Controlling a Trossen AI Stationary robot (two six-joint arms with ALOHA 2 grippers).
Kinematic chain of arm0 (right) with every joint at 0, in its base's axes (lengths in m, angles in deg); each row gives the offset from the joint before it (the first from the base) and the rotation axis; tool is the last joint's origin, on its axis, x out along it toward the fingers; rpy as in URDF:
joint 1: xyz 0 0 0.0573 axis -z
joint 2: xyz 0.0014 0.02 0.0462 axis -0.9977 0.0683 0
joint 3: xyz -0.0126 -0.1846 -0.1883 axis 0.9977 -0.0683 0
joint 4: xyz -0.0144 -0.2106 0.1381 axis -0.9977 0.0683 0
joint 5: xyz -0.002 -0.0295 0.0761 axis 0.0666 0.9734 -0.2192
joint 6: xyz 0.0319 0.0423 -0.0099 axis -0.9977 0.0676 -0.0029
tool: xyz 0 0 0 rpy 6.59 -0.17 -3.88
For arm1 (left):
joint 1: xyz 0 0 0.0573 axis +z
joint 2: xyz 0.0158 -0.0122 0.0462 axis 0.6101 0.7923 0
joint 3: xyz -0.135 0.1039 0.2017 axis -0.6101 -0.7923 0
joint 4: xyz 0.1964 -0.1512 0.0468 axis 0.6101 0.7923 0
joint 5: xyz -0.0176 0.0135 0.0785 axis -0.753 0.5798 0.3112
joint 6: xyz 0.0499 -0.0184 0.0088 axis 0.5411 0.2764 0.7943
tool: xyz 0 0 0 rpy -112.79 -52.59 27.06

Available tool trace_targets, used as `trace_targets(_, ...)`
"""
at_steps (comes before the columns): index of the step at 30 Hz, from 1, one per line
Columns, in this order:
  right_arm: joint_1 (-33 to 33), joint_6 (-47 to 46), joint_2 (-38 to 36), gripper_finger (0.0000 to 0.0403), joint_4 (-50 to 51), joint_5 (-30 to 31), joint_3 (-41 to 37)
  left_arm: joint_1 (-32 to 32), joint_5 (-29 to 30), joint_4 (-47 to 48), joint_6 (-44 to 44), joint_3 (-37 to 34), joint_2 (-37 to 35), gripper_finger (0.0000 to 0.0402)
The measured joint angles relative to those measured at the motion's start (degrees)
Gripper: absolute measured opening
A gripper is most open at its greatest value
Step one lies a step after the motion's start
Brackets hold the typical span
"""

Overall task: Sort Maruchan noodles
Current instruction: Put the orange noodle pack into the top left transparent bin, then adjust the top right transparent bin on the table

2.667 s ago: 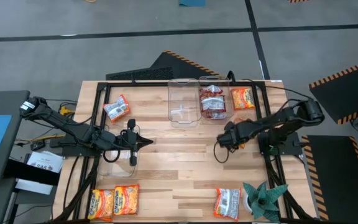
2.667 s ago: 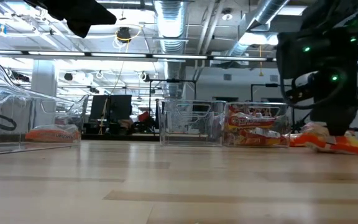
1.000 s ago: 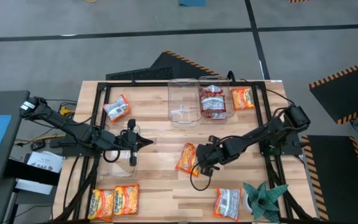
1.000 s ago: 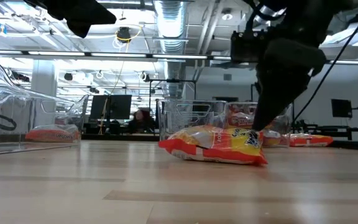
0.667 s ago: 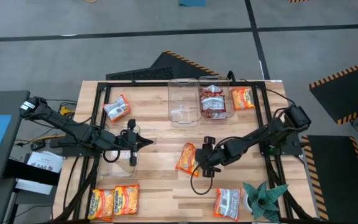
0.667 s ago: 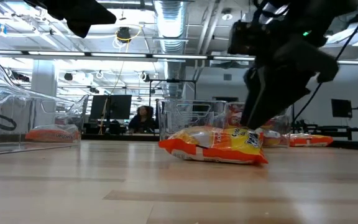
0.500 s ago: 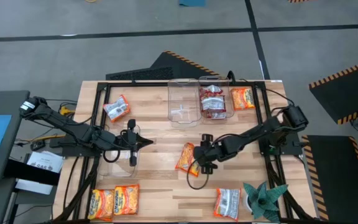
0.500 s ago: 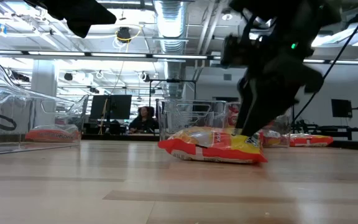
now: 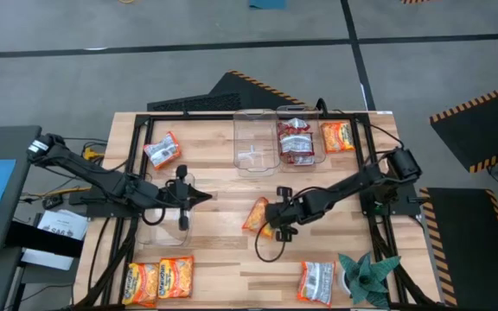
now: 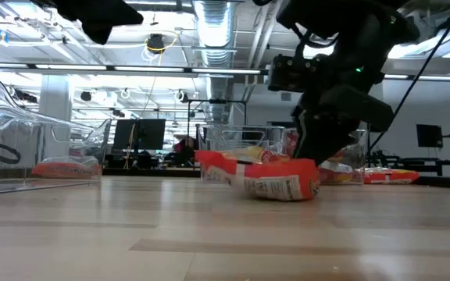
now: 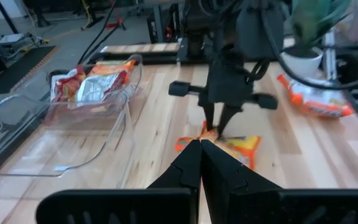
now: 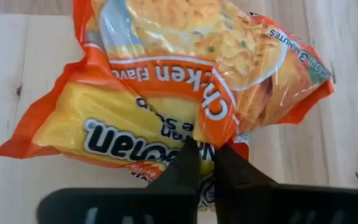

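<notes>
An orange-yellow Maruchan packet (image 9: pixel 255 215) sits mid-table, and my right gripper (image 9: pixel 271 223) is shut on it; the low view shows this packet (image 10: pixel 260 176) tilted under the gripper (image 10: pixel 307 160). My left gripper (image 9: pixel 201 197) is shut and empty, hovering left of centre beside a clear bin (image 9: pixel 164 226). Other packets lie flat: one far-left (image 9: pixel 162 151), two orange ones near-left (image 9: pixel 158 278), a white-silver one (image 9: pixel 316 281) at the near edge, and an orange one far-right (image 9: pixel 337 136). White-red packets (image 9: pixel 296 141) lie in a far bin. My right gripper pinches the orange packet between its two fingers (image 12: pixel 188 163) at the packet's edge (image 12: pixel 209 142), on the side toward the right arm. The fingers come from above, slanting from the table's right. The packet sits tilted in the hold, its printed back (image 10: pixel 276 187) facing the low camera.
Two clear bins stand at the far edge, the left one (image 9: pixel 256 142) empty. A teal spiky plant (image 9: pixel 366 275) stands at the near-right corner. Bare wood shows between the held packet and the far bins.
My right gripper has moved well toward the table's left and near edge, onto the orange packet's right end. The packet, lying flat a second ago, has tipped up and shifted slightly left, so its back label now shows in the low view.
</notes>
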Motion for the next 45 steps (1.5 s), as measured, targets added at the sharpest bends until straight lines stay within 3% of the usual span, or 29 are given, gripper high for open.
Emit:
trace_targets(2,-0.22,-1.17,-0.87,0.0026,0.32,0.69,-0.09,-0.99,0.04,0.66,0.05,0.0,-2.0,0.0)
trace_targets(8,-2.54,-2.36,-6.6,0.0022,0.47,0.06,-0.79,-5.34,2.91,3.39,1.39,0.02,-8.78,0.0)
trace_targets(12,-4.25,-1.02,-12.77,0.002,-5.71,5.27,-0.46,-7.12,8.5,6.19,1.49,0.0,-10.05,0.0)
trace_targets(16,-3.04,4.94,-16.76,0.002,-13.85,9.94,-0.46,-7.21,10.09,7.18,1.02,0.0,-9.83,0.0)
trace_targets(21,3.05,8.69,-18.96,0.002,-19.18,18.26,-0.3,-7.21,10.09,6.92,0.83,0.0,-9.81,0.0)
trace_targets(27,15.2,7.71,-16.09,0.002,-22.15,18.65,-0.12,-7.21,10.23,7.21,0.85,0.0,-9.79,0.0)
trace_targets(35,24.69,2.28,-12.64,0.0092,-21.9,15.94,-0.25,-7.13,10.46,7.29,1.51,-0.02,-9.77,0.0)
trace_targets(45,23.82,4.56,-18.15,0.0208,-17.78,15.65,-0.35,-7.03,10.59,7.23,1.46,-0.02,-9.7,0.0)
